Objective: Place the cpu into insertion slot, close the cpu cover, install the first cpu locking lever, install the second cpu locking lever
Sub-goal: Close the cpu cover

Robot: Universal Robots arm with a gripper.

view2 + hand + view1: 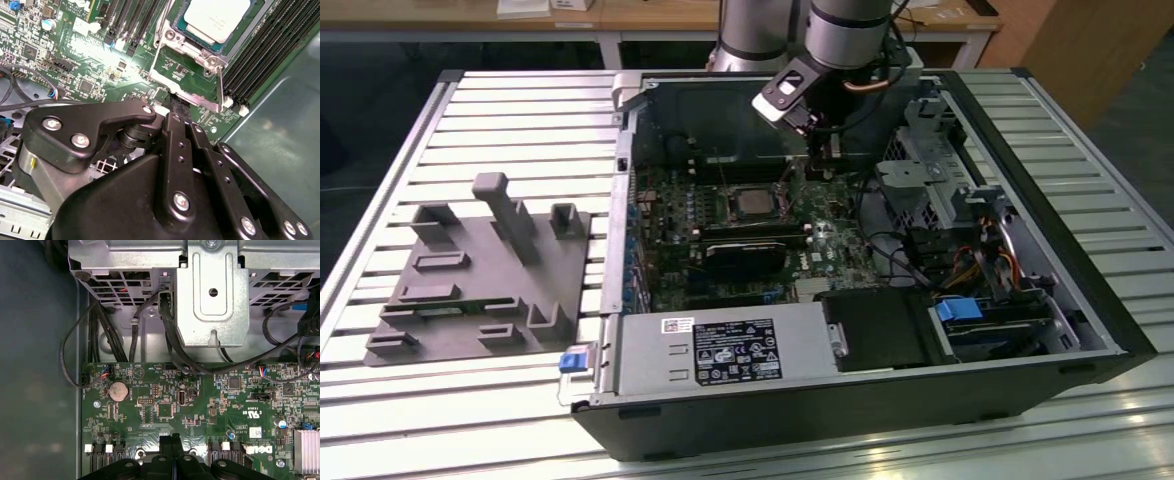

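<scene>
The cpu (217, 17), a small square chip with a pale silvery top, lies flat in its socket on the green motherboard; in the exterior view the cpu (750, 201) sits mid-board. The cpu cover (187, 95), a thin silvery frame, stands lifted off the socket, with board showing through its opening. My gripper (176, 106) is shut, its black fingertips pressed together right at the cover's free edge. The gripper (823, 165) hangs just to the exterior view's right of the socket, and the gripper (172, 440) shows nothing between its fingers.
The open computer case (1067, 300) lies on a slatted table. A silvery drive cage (212, 300) with black cables (170, 340) stands beside the board. Memory slots (270, 45) flank the socket. A grey fixture (480, 270) sits at the exterior view's left.
</scene>
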